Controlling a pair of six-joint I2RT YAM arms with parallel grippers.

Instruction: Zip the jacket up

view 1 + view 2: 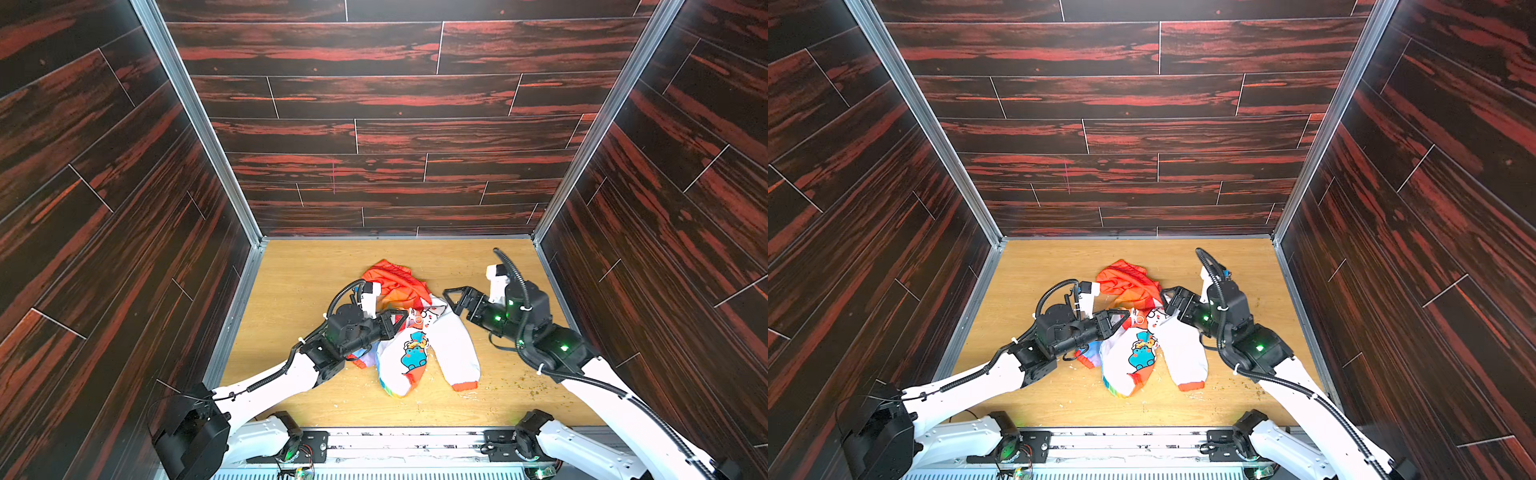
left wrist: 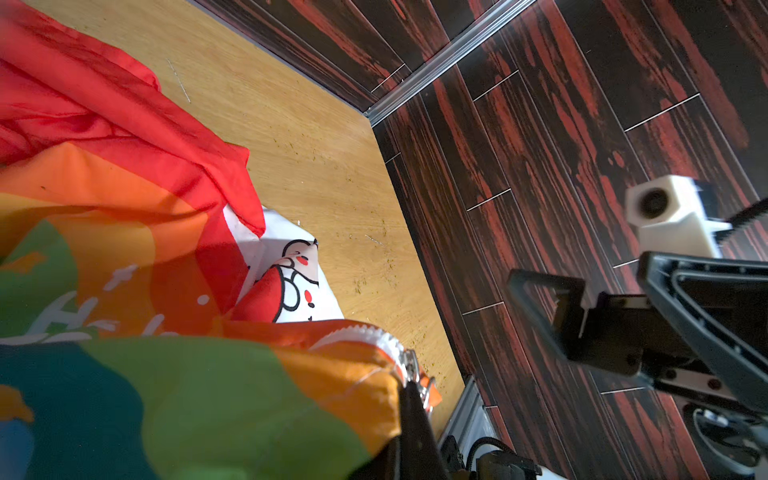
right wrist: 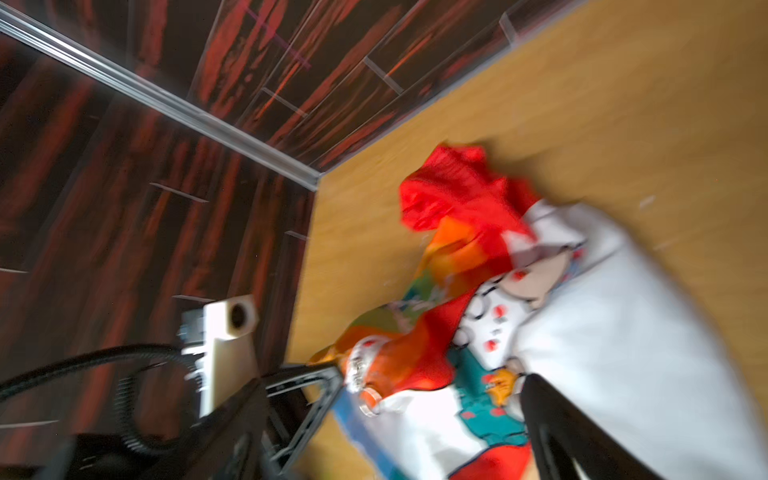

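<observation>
The jacket is white on one half, with cartoon animals in teal, yellow and red, and rainbow-striped on the other half, orange, green and blue, with white lettering. Its hood and cuff are orange-red. The zipper teeth seem white, but the view is blurred there. The table is light wood, the walls dark with red streaks.

Both top views look down from the robot's side; close wrist views share the jacket.
</observation>
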